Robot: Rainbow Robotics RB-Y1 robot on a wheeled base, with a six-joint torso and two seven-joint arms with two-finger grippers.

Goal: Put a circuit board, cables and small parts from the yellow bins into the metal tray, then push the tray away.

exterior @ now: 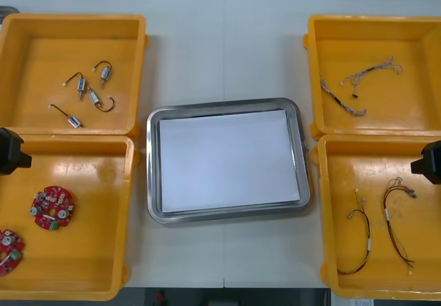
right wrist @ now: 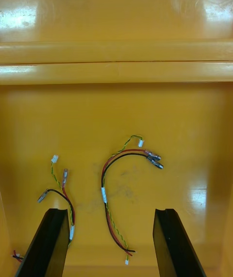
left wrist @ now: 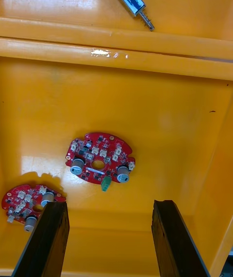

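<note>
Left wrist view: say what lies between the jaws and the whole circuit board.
Bare yellow bin floor; the left gripper, jaws open, stands short of the circuit board, as the left wrist view shows.

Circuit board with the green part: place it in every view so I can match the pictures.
Front view: the circuit board lies in the near left bin, beside a second board at the picture's edge.
Left wrist view: same board, just beyond the open left gripper.
Right wrist view: aimed at cables in the near right bin.
Shared landmark: the second board.
</note>
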